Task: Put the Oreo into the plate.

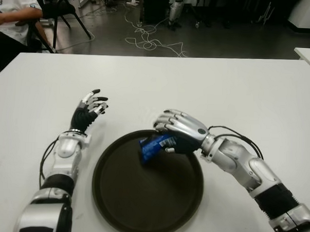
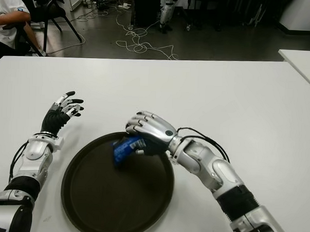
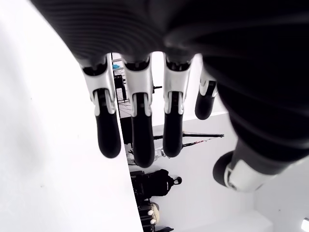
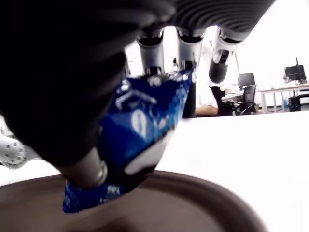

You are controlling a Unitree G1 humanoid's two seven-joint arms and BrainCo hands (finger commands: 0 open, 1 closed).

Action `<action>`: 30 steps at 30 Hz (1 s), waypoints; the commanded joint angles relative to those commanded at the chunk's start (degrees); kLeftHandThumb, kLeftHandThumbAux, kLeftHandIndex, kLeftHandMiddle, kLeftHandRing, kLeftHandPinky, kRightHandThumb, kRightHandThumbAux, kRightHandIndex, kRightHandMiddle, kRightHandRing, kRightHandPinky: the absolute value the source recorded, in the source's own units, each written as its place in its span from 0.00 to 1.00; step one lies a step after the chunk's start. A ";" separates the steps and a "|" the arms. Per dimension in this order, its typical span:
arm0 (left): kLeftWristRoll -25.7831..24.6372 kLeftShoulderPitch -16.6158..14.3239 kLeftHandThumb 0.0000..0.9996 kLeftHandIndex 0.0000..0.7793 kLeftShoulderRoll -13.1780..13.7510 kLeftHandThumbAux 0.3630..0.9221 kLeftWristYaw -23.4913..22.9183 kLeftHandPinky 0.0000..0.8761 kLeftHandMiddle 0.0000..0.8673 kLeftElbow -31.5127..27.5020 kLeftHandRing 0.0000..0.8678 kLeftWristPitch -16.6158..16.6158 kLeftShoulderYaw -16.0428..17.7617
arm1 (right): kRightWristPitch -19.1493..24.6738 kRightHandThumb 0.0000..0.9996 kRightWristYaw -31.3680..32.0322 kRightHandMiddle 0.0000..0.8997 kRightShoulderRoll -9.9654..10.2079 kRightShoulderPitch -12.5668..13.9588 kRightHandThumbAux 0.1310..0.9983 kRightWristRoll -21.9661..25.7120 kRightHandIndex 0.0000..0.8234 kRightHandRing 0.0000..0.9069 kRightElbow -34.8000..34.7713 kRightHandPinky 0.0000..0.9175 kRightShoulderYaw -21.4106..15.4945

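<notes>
— Where is the Oreo (image 1: 154, 146) sitting at the moment?

— I'm gripping the blue packet in my right hand (image 1: 179, 131), thumb underneath and fingers (image 4: 152, 54) curling over the top. I'm holding it over the far part of the dark round plate (image 1: 140, 213), inside the rim, its lower end hanging down close to the plate floor. Whether it's touching, I can't tell.

— And your other hand?

— My left hand (image 1: 90, 109) is showing beside the plate on its left, above the white table (image 1: 238, 89), fingers spread and gripping nothing.

— What are you worrying about?

— I'm pinching the packet near one end, so it's dangling tilted. If I'm letting go too high, I judge it could tip toward the near rim side or bounce. Also, the wrapper could be catching on my thumb as I'm loosening, dragging it out with my hand
</notes>
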 joint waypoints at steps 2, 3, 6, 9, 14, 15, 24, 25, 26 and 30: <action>-0.03 -0.04 0.30 0.20 0.00 0.48 -0.04 0.43 0.36 -0.03 0.39 0.29 -0.04 | 0.40 0.00 -0.10 0.01 0.03 -0.14 0.71 -0.24 0.02 0.02 0.21 0.06 0.04; -0.03 -0.04 0.30 0.20 0.00 0.49 -0.06 0.43 0.36 -0.05 0.39 0.39 -0.05 | 0.57 0.00 -0.18 0.01 0.05 -0.25 0.71 -0.35 0.02 0.02 0.38 0.05 0.06; -0.04 -0.03 0.29 0.19 -0.01 0.49 -0.09 0.43 0.35 -0.10 0.39 0.43 -0.07 | 0.95 0.00 -0.31 0.01 0.08 -0.46 0.72 -0.56 0.02 0.01 0.66 0.05 0.17; -0.15 -0.01 0.30 0.20 -0.06 0.49 -0.25 0.44 0.36 -0.18 0.39 0.41 -0.04 | 1.61 0.00 -0.29 0.01 0.30 -0.95 0.72 -1.03 0.02 0.01 1.48 0.05 0.45; -0.17 -0.01 0.31 0.20 -0.09 0.49 -0.21 0.43 0.36 -0.17 0.39 0.50 -0.02 | 2.25 0.00 -0.23 0.01 0.51 -1.39 0.71 -1.27 0.02 0.01 2.34 0.05 0.75; -0.18 -0.01 0.32 0.20 -0.11 0.49 -0.20 0.43 0.36 -0.16 0.39 0.50 0.00 | 2.36 0.00 -0.17 0.01 0.52 -1.45 0.71 -1.28 0.02 0.01 2.40 0.05 0.78; -0.24 0.05 0.33 0.19 -0.20 0.47 -0.11 0.43 0.35 -0.15 0.39 0.15 0.04 | 3.13 0.00 0.50 0.01 0.35 -2.12 0.71 -0.89 0.03 0.01 3.18 0.04 1.12; -0.16 0.07 0.32 0.19 -0.20 0.47 -0.01 0.43 0.35 -0.18 0.38 0.17 0.00 | 3.15 0.00 0.55 0.01 0.34 -2.21 0.71 -0.88 0.03 0.01 3.34 0.04 1.16; -0.11 0.09 0.32 0.19 -0.20 0.47 0.04 0.42 0.35 -0.21 0.38 0.18 -0.03 | 3.16 0.00 0.54 0.01 0.32 -2.25 0.71 -0.89 0.03 0.01 3.43 0.05 1.19; -0.01 0.11 0.30 0.19 -0.22 0.47 0.10 0.42 0.35 -0.25 0.38 0.28 -0.09 | 3.31 0.00 0.49 0.01 0.27 -2.49 0.71 -1.06 0.03 0.01 3.88 0.05 1.35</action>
